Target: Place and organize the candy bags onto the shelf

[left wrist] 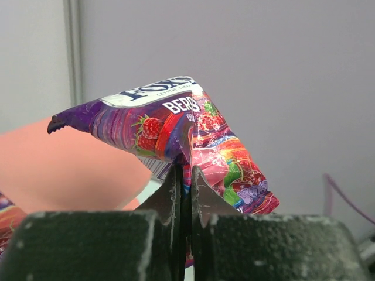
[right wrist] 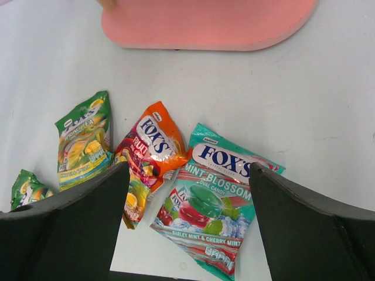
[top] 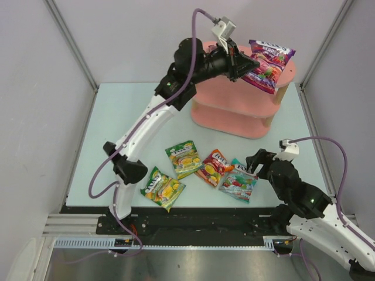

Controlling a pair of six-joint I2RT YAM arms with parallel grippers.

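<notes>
My left gripper [top: 245,63] is shut on a purple-magenta candy bag [top: 269,63] and holds it tilted over the top board of the pink shelf [top: 228,114]. In the left wrist view the jaws [left wrist: 186,175] pinch the bag's [left wrist: 176,120] lower edge, with the pink board [left wrist: 64,170] behind it. My right gripper [top: 253,170] hangs open above the teal-white bag [top: 239,184], which lies flat between the fingers [right wrist: 188,171] without touching them [right wrist: 218,202]. A red-orange bag [right wrist: 153,143] lies just left of it, partly overlapped.
Two yellow-green bags [top: 184,158] [top: 162,187] lie on the table left of the red-orange one [top: 212,167]. The shelf's bottom board [right wrist: 205,26] is just beyond the bags. Grey walls and metal posts enclose the table.
</notes>
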